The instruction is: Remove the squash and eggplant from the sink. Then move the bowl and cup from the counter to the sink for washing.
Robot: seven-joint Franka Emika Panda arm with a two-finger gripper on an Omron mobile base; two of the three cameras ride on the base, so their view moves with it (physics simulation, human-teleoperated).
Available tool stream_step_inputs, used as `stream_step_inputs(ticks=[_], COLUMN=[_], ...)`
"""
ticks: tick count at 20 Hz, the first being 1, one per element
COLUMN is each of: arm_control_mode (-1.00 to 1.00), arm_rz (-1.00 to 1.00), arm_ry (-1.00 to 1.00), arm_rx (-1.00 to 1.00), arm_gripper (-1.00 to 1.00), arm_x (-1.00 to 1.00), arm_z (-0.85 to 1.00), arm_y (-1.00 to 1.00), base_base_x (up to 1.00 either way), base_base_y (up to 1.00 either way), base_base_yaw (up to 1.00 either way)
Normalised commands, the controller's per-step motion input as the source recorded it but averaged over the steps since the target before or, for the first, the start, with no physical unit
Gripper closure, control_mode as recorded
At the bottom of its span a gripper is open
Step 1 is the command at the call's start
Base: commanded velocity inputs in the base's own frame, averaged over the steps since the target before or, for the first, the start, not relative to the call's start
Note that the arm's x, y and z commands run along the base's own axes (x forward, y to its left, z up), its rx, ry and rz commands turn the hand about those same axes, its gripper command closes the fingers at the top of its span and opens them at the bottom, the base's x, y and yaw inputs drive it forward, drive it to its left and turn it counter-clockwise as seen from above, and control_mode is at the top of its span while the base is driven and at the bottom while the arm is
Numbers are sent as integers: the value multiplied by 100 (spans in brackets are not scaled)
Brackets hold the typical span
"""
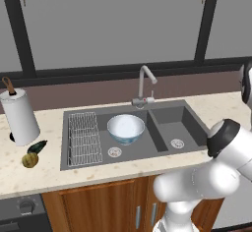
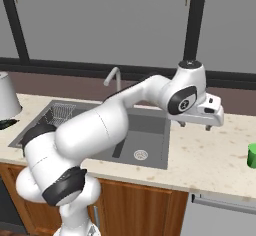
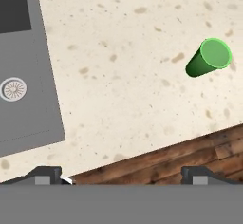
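Green cup (image 3: 209, 57) upright on the desk (image 3: 133, 76), toward 1 o'clock of the hand (image 3: 121, 174) in the hand view, well apart from it, right of the sink (image 1: 162, 128). Long axis vertical, rim up. Hand spread, empty, hovering above the desk's front edge. Bowl (image 1: 126, 129) already in the left basin; squash (image 1: 30, 160) and eggplant (image 1: 37, 147) out by the paper roll (image 1: 18, 116). No readable writing anywhere.

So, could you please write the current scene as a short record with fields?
squash: on counter, left of sink
eggplant: on counter beside squash
bowl: in left basin
cup: upright on counter, right of sink
gripper: open, empty, above counter
remaining: cup into sink
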Motion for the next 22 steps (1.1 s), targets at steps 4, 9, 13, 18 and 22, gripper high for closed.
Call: stream_step_inputs(ticks=[4, 9, 13, 18, 22], arm_control_mode=[-100, -100, -100, -100, -100], arm_rz=[0, 0, 0, 0, 0], arm_ry=[0, 0, 0, 0, 0], arm_rx=[0, 1, 0, 0, 3], arm_gripper=[-100, -100, -100, -100, -100], arm_x=[3, 3, 3, 7, 2], arm_z=[-1, -1, -1, -3, -7], arm_y=[-22, -24, -25, -24, -20], base_base_x=[0, 0, 0, 0, 0], base_base_y=[0, 0, 0, 0, 0], base_base_yaw=[0, 0, 0, 0, 0])
